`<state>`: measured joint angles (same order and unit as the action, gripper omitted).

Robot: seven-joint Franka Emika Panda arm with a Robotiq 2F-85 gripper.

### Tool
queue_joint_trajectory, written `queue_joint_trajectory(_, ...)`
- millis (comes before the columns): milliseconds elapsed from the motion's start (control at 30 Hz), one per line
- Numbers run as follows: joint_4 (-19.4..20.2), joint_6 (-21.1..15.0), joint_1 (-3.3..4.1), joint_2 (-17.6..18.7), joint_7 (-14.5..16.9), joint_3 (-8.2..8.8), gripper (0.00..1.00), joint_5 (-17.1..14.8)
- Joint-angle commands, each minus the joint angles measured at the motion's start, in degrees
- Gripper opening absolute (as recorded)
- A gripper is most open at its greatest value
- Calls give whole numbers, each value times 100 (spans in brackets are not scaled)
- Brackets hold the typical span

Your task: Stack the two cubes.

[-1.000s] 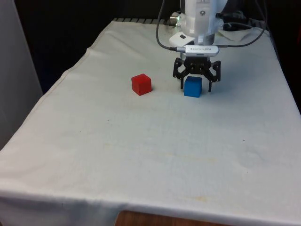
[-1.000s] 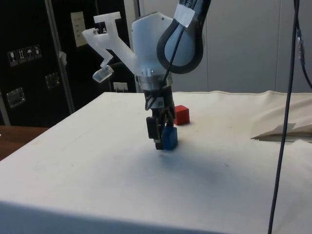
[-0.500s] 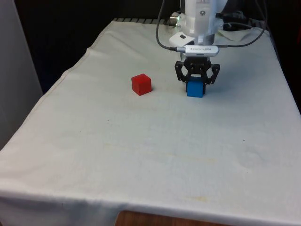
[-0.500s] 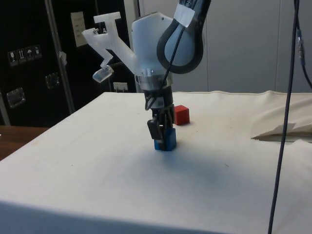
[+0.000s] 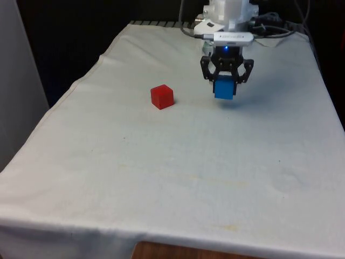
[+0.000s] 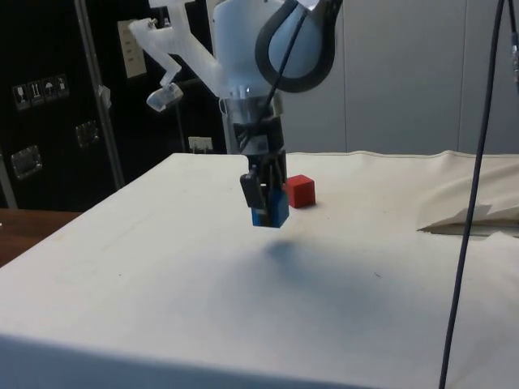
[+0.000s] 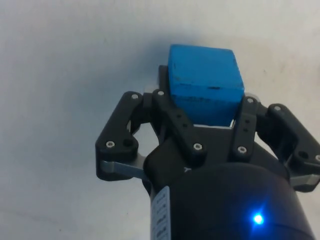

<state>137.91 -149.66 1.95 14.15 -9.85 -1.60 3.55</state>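
**Blue cube clamped in the gripper above the cloth; red cube resting apart**

Front view: The gripper (image 5: 226,81) hangs over the far part of the table (image 5: 161,178), nearer the far edge than the near one and toward the front view's right. Its two black fingers are clamped on the blue cube (image 5: 224,89), which sits between them and clear of the white cloth; a faint shadow lies on the cloth just below and beside it. The red cube (image 5: 162,96) rests on the cloth toward the front view's left of the blue one, well apart from it, at about the same depth on the table, with one corner turned toward the camera.

Side view: The gripper (image 6: 264,203) points straight down with the blue cube (image 6: 270,212) held at its fingertips. A clear gap shows between the cube's underside and the table (image 6: 162,267), and a soft dark shadow lies on the cloth beneath. The red cube (image 6: 302,190) stands on the cloth beyond the gripper, near it in this view but not touching it.

Wrist view: The blue cube (image 7: 205,82) is pinched between the two fingers, one pressed to each opposite side face. White cloth lies behind it.
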Motion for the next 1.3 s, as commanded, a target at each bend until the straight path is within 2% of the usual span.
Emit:
queue_joint_trajectory(0,17,80,11,-97,-6,0,1,23)
queue_joint_trajectory(100,11,115,0,-132,11,-6,1,0)
queue_joint_trajectory(133,34,258,11,-281,17,0,1,34)
queue_joint_trajectory(367,57,556,6,-567,92,-11,1,11)
queue_joint_trajectory(667,17,682,29,-613,74,-23,1,40)
queue_joint_trajectory(800,11,745,11,-665,103,-17,1,40)
queue_joint_trajectory(933,17,785,-40,-733,235,57,1,17)
queue_joint_trajectory(1000,17,825,-46,-773,344,149,1,6)
queue_joint_trajectory(1033,6,791,-23,-745,309,143,1,6)
queue_joint_trajectory(1067,17,831,-52,-785,384,189,1,0)
queue_joint_trajectory(1267,23,819,-74,-796,665,424,1,-34)
